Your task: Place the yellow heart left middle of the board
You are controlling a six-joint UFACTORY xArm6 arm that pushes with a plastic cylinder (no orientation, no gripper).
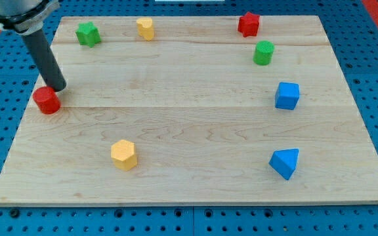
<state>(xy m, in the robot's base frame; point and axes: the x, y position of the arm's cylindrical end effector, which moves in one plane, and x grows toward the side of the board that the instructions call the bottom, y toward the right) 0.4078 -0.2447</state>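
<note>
- My tip [58, 88] sits at the middle left of the frame, just beside the red cylinder [46, 100], at its upper right and touching or nearly so
- There is no gripper here, only the bare rod, so nothing is held and nothing can be; it can only push
- Two yellow blocks show: one at the upper left of the frame [146, 29], to the right of the green star [88, 33] and near the board's top edge, and a yellow hexagon-like block [124, 155] at the lower left
- I judge the upper one to be the yellow heart, though its shape is too small to be sure
- It is well apart from my tip, up and to the right
- The heart looks like a small, stiff, light block that should slide readily on the smooth wooden board [195, 124] and may spin if struck off-centre
- Best contact, I judge, is on its upper right side, pushing through its middle toward the lower left
- The red cylinder occupies the target spot and the green star lies near the path; either could get knocked
- Far right blocks, red star [248, 24], green cylinder [263, 52], blue cube [287, 96] and blue wedge [285, 162], are out of the way
</note>
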